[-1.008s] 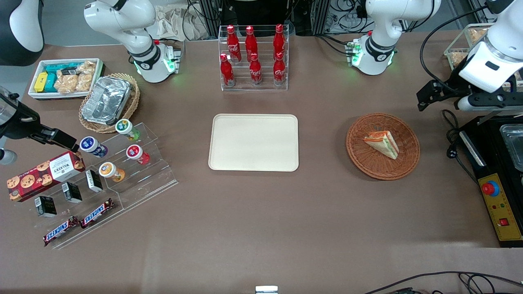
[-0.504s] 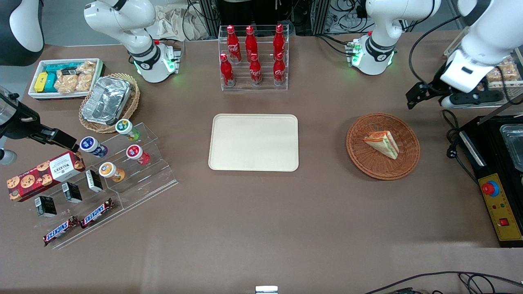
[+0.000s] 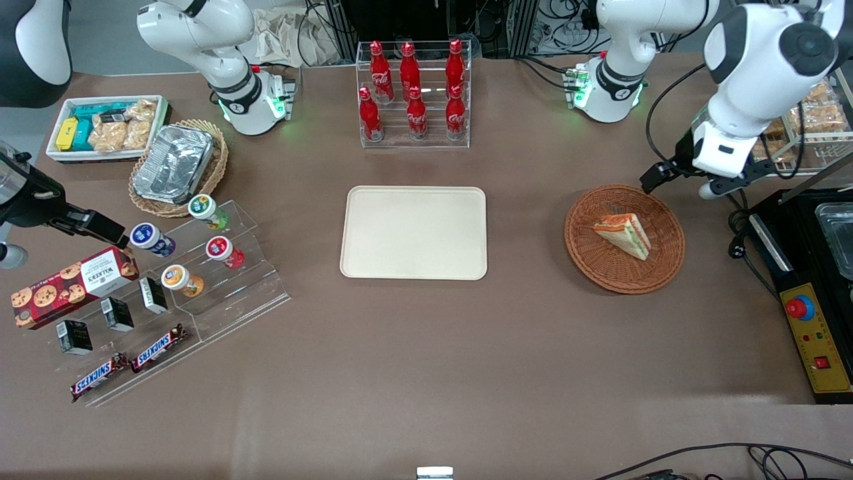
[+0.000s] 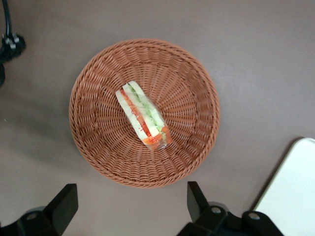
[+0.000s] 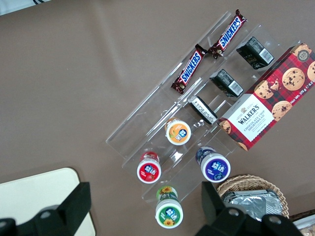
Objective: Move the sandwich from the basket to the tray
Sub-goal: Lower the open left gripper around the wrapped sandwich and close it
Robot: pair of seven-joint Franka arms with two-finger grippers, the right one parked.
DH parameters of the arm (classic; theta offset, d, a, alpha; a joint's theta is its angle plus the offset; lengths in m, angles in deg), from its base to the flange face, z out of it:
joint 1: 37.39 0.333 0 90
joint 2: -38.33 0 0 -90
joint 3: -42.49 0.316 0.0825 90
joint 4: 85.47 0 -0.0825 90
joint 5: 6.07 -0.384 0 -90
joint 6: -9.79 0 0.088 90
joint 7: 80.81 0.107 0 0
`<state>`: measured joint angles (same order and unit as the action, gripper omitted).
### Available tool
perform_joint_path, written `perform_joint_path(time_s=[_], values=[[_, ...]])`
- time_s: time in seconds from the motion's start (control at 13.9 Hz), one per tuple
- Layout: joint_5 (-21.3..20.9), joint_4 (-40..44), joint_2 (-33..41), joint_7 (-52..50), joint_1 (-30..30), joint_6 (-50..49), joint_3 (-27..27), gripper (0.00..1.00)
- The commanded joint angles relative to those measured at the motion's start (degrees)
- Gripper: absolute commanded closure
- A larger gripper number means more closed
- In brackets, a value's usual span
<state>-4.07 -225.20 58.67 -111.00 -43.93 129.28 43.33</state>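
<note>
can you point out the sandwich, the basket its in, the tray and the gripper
sandwich (image 3: 623,233): front view, top face of the wedge.
basket (image 3: 593,257): front view, bare woven floor beside the sandwich.
tray (image 3: 413,233): front view, middle of its bare surface.
gripper (image 4: 133,209): left wrist view, open gap between its fingertips, above the basket's edge.

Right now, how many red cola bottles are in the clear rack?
6. All stand in the clear rack, farther from the camera than the tray: three on its upper step, three on the lower. The gripper hovers open near the basket.
</note>
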Motion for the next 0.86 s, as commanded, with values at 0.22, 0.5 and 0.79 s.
perform_joint_path(time_s=[0.22,0.5,0.79], values=[[-0.3,-5.9,-4.8,-8.7,0.1,11.8,0.0,0.01],[-0.2,-8.0,-10.1,-12.3,0.1,20.2,0.0,0.0],[0.3,-8.5,-14.3,-16.6,0.1,25.1,0.0,0.0]])
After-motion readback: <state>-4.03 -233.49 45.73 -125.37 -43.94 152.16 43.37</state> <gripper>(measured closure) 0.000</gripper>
